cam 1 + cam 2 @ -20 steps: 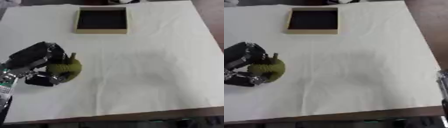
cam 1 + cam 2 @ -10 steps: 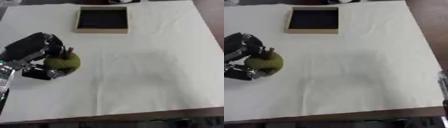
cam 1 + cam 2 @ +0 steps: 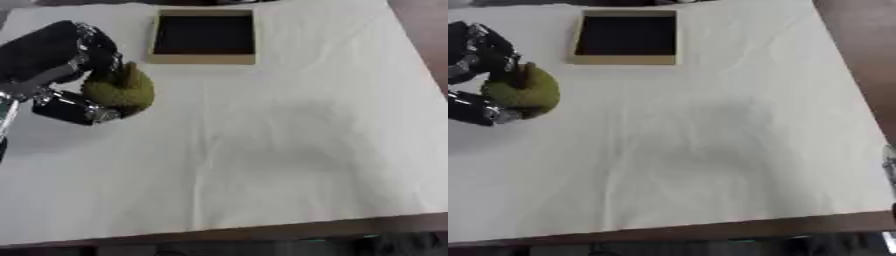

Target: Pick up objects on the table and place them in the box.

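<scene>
**Left hand gripping a green fruit at the table's nine o'clock side**

The robot's left hand (image 3: 61, 65) is reaching in from the nine o'clock edge of the white-covered table (image 3: 289, 150). Its black fingers (image 3: 96, 47) are curling over the top of a round, yellow-green fruit (image 3: 122, 90) with a short stalk pointing up, while the thumb (image 3: 74, 107) is closing in beneath it, so the fruit is sitting pinched between them. The fruit is riding well above the cloth.

The box (image 3: 204, 36), a shallow square tray with pale wooden walls and a dark inside, is lying at about twelve o'clock on the table, near the far edge. It is sitting toward one o'clock from the held fruit, apart from it, with bare cloth between them. Nothing can be made out inside it against the dark floor.

At the three o'clock edge of the right eye view, low down, a small silver sliver of the right hand (image 3: 889, 162) is showing; how its fingers are standing cannot be told.
</scene>
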Tool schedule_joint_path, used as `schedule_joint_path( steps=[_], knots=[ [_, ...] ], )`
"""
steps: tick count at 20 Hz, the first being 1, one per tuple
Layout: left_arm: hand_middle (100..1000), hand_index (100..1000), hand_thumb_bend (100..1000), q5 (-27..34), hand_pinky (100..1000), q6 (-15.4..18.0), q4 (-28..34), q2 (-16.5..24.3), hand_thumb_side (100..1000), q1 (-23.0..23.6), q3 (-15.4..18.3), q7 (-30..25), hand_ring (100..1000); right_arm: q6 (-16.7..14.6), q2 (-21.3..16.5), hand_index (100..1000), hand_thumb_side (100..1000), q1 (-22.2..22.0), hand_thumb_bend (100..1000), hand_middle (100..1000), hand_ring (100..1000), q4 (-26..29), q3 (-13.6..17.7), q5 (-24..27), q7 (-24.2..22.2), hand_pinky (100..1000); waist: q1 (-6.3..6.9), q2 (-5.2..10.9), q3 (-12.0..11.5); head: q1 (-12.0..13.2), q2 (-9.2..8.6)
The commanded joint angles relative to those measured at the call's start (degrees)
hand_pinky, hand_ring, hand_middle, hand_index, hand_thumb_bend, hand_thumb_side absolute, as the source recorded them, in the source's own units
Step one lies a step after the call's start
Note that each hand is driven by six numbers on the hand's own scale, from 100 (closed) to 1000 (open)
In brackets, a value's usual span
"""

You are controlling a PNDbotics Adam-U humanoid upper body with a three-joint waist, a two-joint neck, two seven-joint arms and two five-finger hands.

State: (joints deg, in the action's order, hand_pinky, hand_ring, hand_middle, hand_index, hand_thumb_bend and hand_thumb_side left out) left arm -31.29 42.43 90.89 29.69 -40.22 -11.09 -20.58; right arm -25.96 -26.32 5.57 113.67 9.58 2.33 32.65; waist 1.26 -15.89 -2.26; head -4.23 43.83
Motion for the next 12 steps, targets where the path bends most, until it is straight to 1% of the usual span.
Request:
schedule_joint_path(
  steps=[1, 7, 11, 12],
  knots=[
    [200, 433, 329, 0.11, 124, 2.06, -2.72, 2.56, 100, -2.69, 1.17, 1.52, 100, -0.37, -1.08, 725, 502, 0.68, 100, 572, 671, 0.92, 0.57, -0.04, 0.02, 743, -0.06, 0.75, 0.38, 0.49, 0.29],
    [202, 436, 333, 1.59, 128, 5.07, -10.33, 3.79, 100, -8.16, 2.46, 3.91, 100, -0.41, -0.82, 725, 501, 1.41, 100, 573, 671, 0.92, 0.46, 0.29, -0.15, 743, -0.07, 0.31, 1.91, 1.97, 0.29],
    [202, 435, 341, -0.58, 130, 5.52, -16.4, 3.13, 100, -11.82, 4.2, 5.2, 100, -0.67, -0.7, 725, 489, 2.08, 100, 573, 670, 0.92, 0.39, 0.63, -0.28, 742, -0.51, 0.14, 3.41, 4.02, 0.29],
    [202, 436, 326, -1.52, 131, 5.4, -17.72, 2.88, 100, -12.52, 4.68, 5.59, 100, -0.73, -0.66, 725, 487, 2.23, 100, 573, 670, 0.92, 0.36, 0.73, -0.32, 742, -0.6, 0.13, 3.77, 4.65, 0.29]
  ],
)
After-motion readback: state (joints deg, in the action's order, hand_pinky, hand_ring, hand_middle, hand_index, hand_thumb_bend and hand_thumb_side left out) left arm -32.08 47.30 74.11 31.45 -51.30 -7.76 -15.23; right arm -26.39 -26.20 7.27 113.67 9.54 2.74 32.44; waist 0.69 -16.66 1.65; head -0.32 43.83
